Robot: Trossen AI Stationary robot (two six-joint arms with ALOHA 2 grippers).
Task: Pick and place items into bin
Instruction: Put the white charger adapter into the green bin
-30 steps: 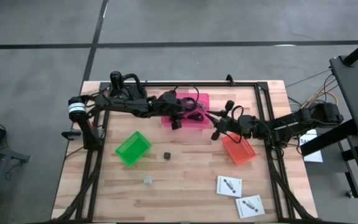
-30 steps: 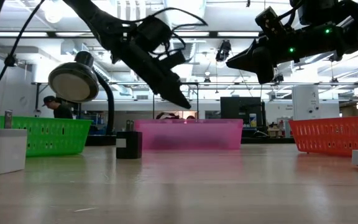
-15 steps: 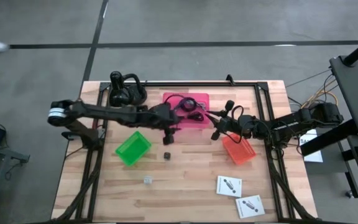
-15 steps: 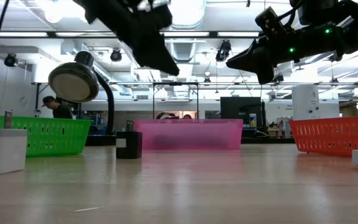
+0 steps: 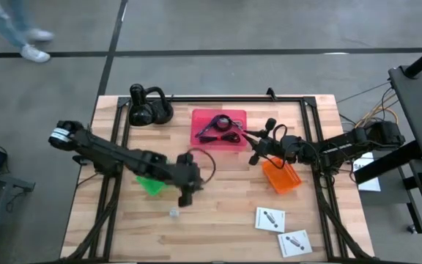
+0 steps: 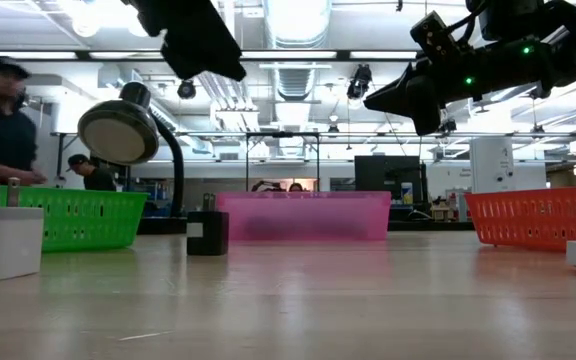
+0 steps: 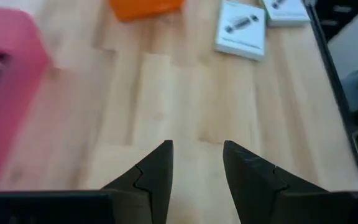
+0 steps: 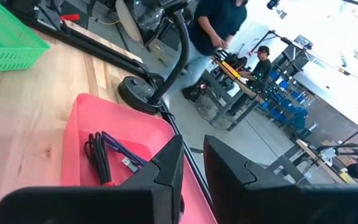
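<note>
Our left gripper [image 5: 184, 195] hangs over the middle of the surface [image 5: 226, 213] with its fingers [image 7: 156, 169] parted and empty, the tiny clear piece [image 5: 174, 213] just beside it toward the near edge. Our right gripper [image 5: 254, 157] waits between the pink bin [image 5: 229, 117] and the orange bin [image 5: 282, 176], fingers clenched on nothing. The two flat white packets [image 5: 269, 219] lie near the near right corner, and the cables [image 8: 107, 158] already rest in the pink bin.

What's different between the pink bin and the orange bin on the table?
The pink bin has smooth solid walls and holds cables; the orange bin has meshed walls, and nothing shows inside it. The pink bin lies square to the table's far edge, while the orange bin sits turned at an angle, farther right. Both are small, open-topped plastic bins resting on the wooden table.
</note>
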